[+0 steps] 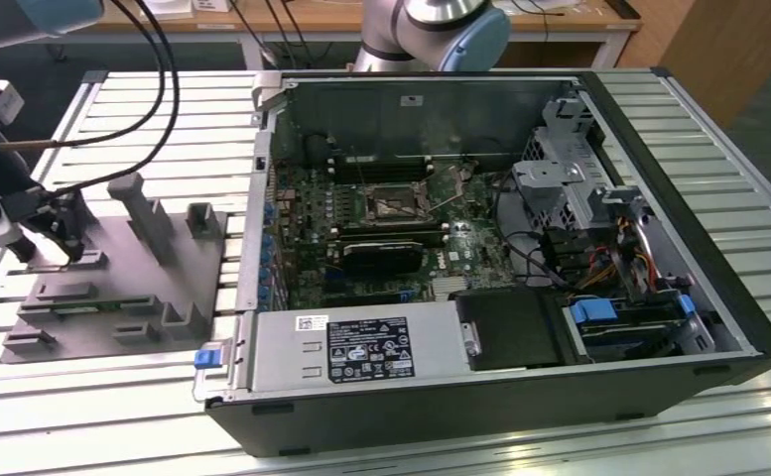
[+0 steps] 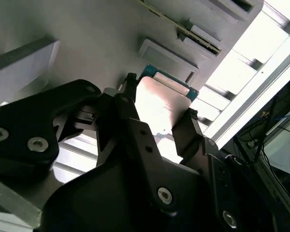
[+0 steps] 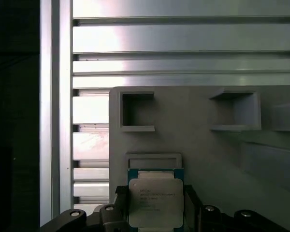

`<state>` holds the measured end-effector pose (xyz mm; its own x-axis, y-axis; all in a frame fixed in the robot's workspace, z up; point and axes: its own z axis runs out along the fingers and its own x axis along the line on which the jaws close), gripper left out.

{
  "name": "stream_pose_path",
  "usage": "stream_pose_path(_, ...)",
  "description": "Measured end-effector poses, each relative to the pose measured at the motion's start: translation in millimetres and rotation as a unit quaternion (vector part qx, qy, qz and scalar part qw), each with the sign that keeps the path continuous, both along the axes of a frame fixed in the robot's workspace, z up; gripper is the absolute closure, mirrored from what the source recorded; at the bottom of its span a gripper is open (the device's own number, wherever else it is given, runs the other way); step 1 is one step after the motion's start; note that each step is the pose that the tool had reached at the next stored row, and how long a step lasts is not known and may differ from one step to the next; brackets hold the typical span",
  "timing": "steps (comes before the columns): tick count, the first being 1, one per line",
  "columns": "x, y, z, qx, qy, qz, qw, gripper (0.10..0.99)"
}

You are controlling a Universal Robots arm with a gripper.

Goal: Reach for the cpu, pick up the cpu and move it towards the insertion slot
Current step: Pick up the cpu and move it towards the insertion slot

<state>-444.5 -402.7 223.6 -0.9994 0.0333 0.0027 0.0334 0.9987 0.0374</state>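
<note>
**Everything else sitting on the bench**

Slatted aluminium tabletop [image 1: 94,407]. A grey plastic tray [image 1: 107,283] with upright posts and blocks sits near its edge on the exterior view's left. Just beside it, an open black PC case [image 1: 491,421] lies on its side and reaches toward the opposite edge. Inside there's a green motherboard [image 1: 313,213], a black card [image 1: 382,256], a silver power supply [image 1: 358,347] along the near wall, and a drive cage [image 1: 630,322] in the corner.
</note>
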Motion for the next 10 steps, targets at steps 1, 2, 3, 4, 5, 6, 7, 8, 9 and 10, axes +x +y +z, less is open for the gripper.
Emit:
stream_pose_path(1, 0.0, 0.0, 2.1, 0.0, -0.0001, 0.0, 1.0, 0.545)
stream_pose_path(2, 0.0, 0.0, 4.4, 0.0, -0.0002, 0.0, 1.0, 0.545)
stream_pose_path(3, 0.0, 0.0, 6.9, 0.0, -0.0002, 0.0, 1.0, 0.545)
stream_pose_path(4, 0.0, 0.0, 9.5, 0.0, -0.0003, 0.0, 1.0, 0.545)
stream_pose_path(5, 0.0, 0.0, 12.0, 0.0, -0.0003, 0.0, 1.0, 0.545)
stream_pose_path(6, 0.0, 0.0, 14.5, 0.0, -0.0004, 0.0, 1.0, 0.545)
stream_pose_path(7, 0.0, 0.0, 17.1, 0.0, -0.0005, 0.0, 1.0, 0.545)
stream_pose_path(8, 0.0, 0.0, 19.8, 0.0001, -0.0006, 0.0, 1.0, 0.545)
stream_pose_path(9, 0.0, 0.0, 22.7, 0.0, -0.0006, 0.0, 1.0, 0.545)
stream_pose_path(10, 0.0, 0.0, 25.6, 0.0, -0.0007, 0.0, 1.0, 0.545)
